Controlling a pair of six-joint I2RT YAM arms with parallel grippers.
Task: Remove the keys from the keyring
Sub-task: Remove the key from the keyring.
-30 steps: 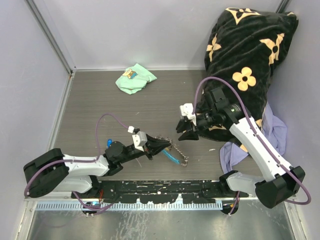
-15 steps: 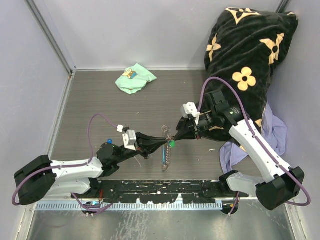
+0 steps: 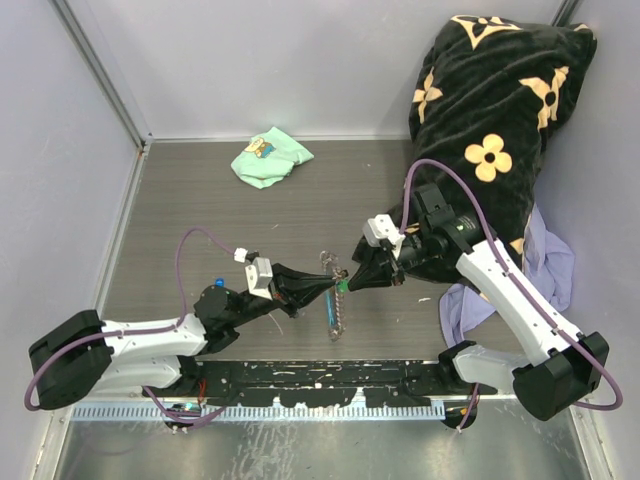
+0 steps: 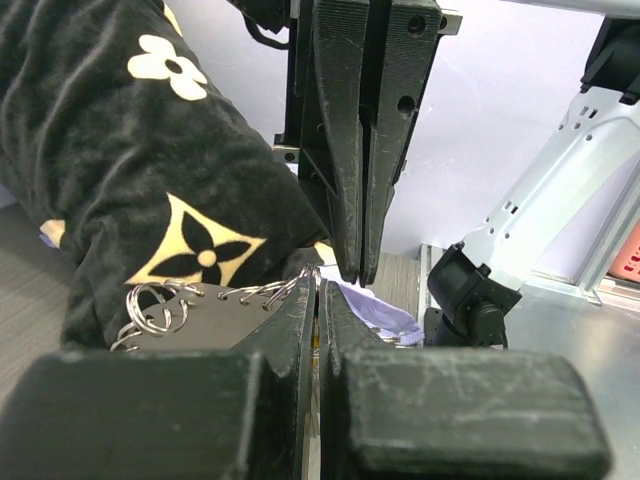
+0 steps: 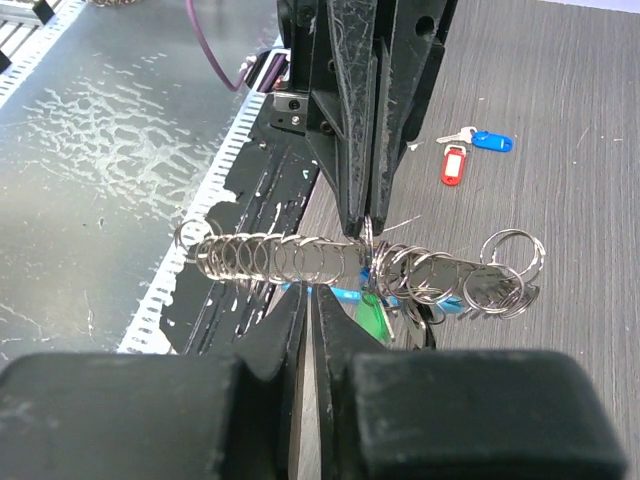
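Two off: red-tagged key and blue-tagged key lie loose on the tabletop. Green-tagged key hangs on the keyring, lifted over the tabletop, my left pincer and right pincer both pinching it.

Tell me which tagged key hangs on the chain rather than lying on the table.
The green-tagged key: it hangs from the chain. The red-tagged key and blue-tagged key lie loose on the table, apart from it.
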